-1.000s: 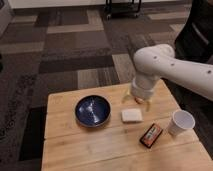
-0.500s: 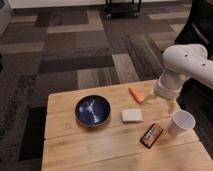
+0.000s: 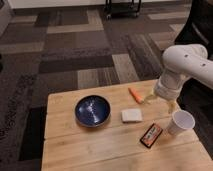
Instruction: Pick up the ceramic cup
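Note:
The ceramic cup is a small plain white tapered cup. It stands upright near the right edge of the wooden table. My white arm comes in from the right. My gripper hangs below the arm's wrist, just up and left of the cup, over the table's back right part. It holds nothing that I can see. It stands close to the cup's rim but apart from it.
A wide dark blue bowl sits left of the middle. An orange carrot-like piece lies by the gripper. A white block lies at the centre, and a dark snack packet lies left of the cup. Patterned carpet surrounds the table.
My arm and gripper have swung to the right, from above the orange piece and white block to beside the cup. The things on the table have not moved.

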Tool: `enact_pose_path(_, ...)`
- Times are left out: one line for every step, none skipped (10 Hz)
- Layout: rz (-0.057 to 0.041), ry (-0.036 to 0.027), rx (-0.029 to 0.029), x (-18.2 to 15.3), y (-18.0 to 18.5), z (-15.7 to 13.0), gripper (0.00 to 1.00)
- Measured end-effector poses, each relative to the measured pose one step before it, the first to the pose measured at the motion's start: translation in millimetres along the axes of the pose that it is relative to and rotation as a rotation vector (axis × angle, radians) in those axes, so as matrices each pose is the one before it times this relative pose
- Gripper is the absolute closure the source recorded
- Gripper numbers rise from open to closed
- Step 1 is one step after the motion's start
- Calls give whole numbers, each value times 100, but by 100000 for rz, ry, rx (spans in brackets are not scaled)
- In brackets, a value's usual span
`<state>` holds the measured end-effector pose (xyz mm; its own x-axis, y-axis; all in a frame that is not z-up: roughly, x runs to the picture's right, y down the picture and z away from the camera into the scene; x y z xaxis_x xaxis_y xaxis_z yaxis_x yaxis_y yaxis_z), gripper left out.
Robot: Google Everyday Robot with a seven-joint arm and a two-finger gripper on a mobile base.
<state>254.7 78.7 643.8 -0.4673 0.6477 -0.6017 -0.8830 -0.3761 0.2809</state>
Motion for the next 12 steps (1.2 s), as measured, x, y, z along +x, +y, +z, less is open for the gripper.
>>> enact_pose_path(4557,136,-584,-877,-1669,652,35)
enact_pose_path(1895,125,-855,-459,-616,355,35)
enact_pose_path(3009,-990,-2210,-1309,-1679,879,35)
enact_pose_path(389,-781,-641,-484,-686,306,35)
enact_pose_path(-89,-1085,-565,-651,-992,634,35)
enact_pose_path(9,-1174,-1294,-774,-1400,1209,35)
enact_pose_path(-139,-320,-866,-240,-425,568,35)
enact_pose_path(-177,254,-1721,-268,-218,1147,35)
enact_pose_path(142,132,-611,-102,-183,446,35)
enact_pose_path(200,613,-326,29,-204,531,35)
enact_pose_path(22,2230,125,322,-260,1196,35)
enact_pose_path(238,1013,340,59,-229,488,38)
